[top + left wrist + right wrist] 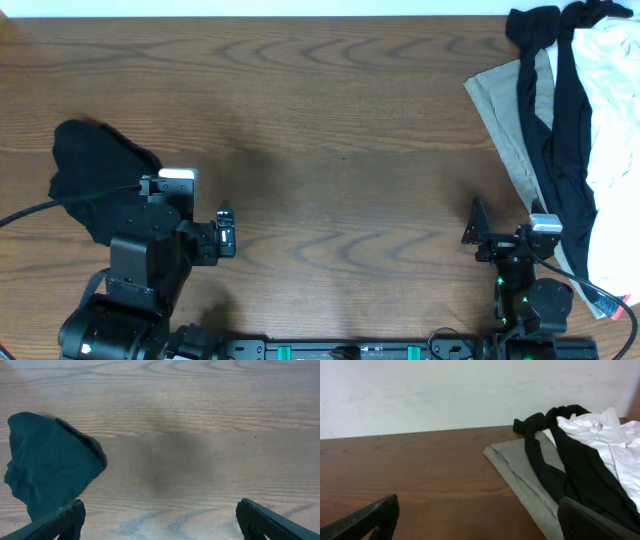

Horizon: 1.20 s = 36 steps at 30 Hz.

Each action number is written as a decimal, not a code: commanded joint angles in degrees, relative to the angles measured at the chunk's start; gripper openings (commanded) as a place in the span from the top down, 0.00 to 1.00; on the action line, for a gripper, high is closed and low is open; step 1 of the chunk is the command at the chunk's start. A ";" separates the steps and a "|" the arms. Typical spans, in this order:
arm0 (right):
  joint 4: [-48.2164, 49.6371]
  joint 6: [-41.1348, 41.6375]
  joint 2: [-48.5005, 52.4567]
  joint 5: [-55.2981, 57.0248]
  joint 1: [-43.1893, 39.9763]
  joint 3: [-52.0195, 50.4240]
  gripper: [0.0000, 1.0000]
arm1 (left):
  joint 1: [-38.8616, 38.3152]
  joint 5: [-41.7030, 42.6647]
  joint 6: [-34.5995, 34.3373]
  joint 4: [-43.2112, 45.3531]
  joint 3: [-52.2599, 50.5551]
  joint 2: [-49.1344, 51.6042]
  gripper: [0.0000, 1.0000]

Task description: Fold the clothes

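Note:
A black garment (95,175) lies bunched on the table at the left, also seen in the left wrist view (50,460). A second black garment (565,140) is draped in a long strip over the pile at the right, and the right wrist view shows this garment (570,470) too. No logo shows on either. My left gripper (225,230) (160,512) hangs open over bare wood, just right of the left garment. My right gripper (476,228) (479,512) is open with nothing in it, left of the pile's near end.
Under the draped black garment lie a beige garment (510,110) (520,470) and a white garment (615,110) (605,435), at the table's back right corner. A pale wall (420,395) rises behind the far table edge. Both arm bases stand along the near edge.

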 commanded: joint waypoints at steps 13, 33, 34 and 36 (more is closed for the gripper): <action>-0.22 -0.35 -0.42 -0.68 -0.46 -0.11 0.01 | -0.17 -0.48 0.79 -0.15 -0.28 -0.79 0.02; -0.22 -0.35 -0.42 -0.68 -0.46 -0.11 0.01 | 9.62 1.31 3.98 16.50 -29.20 -32.79 0.02; -0.22 -0.35 -0.42 -0.68 -0.46 -0.09 0.01 | 10.10 1.97 3.98 19.12 -31.56 -34.69 0.02; -0.22 -0.35 -0.42 -0.68 -0.46 -0.11 0.01 | 11.02 3.13 3.98 24.48 -36.06 -38.16 0.02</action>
